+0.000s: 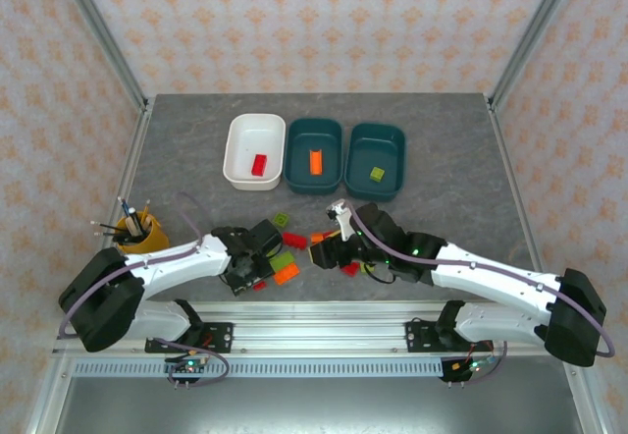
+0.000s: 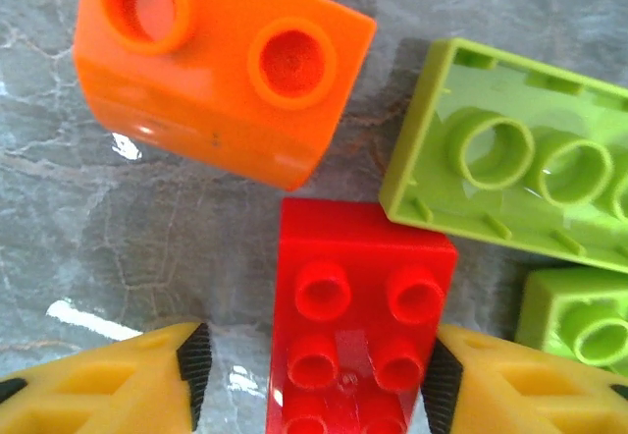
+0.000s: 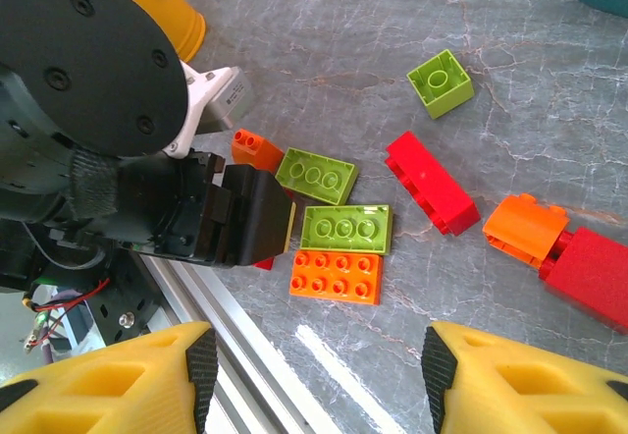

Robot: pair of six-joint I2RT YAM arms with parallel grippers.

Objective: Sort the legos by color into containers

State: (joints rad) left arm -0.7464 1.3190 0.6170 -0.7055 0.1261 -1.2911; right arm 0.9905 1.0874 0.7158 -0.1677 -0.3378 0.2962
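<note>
At the left gripper (image 2: 319, 373): low over the grey table (image 2: 118, 238), released, not yet clenched; straddles a red lego (image 2: 358, 306) lying studs up; right pad (image 2: 441, 387) against the side of this lego or just beside it, cannot tell which; left pad (image 2: 197, 363) apart from it, with bare table between. Just beyond the fingertips: an orange lego (image 2: 221, 71) with two studs, just beside the far end of the red lego; to the right a lime green lego (image 2: 510, 174), hollow side up, just beside the same far end; at the right edge a second green lego (image 2: 579, 321), hollow side up.

At the right gripper (image 3: 319, 365): released as well, fingers (image 3: 520, 385) wide apart; between them bare table and the metal rail (image 3: 245, 346). Ahead of the fingertips, apart from them: a flat orange plate (image 3: 337, 277); a long red brick (image 3: 432, 182); a small green cube (image 3: 441, 82).

From above: three containers in a row at the far side, well apart from both grippers; white container (image 1: 235, 149) with a red piece (image 1: 259, 164); middle teal container (image 1: 299, 144) with an orange piece (image 1: 316, 161); right teal container (image 1: 363, 154) with a green piece (image 1: 377, 173); loose legos near and between the two grippers; at the left a yellow cup (image 1: 137, 236) with pens.
</note>
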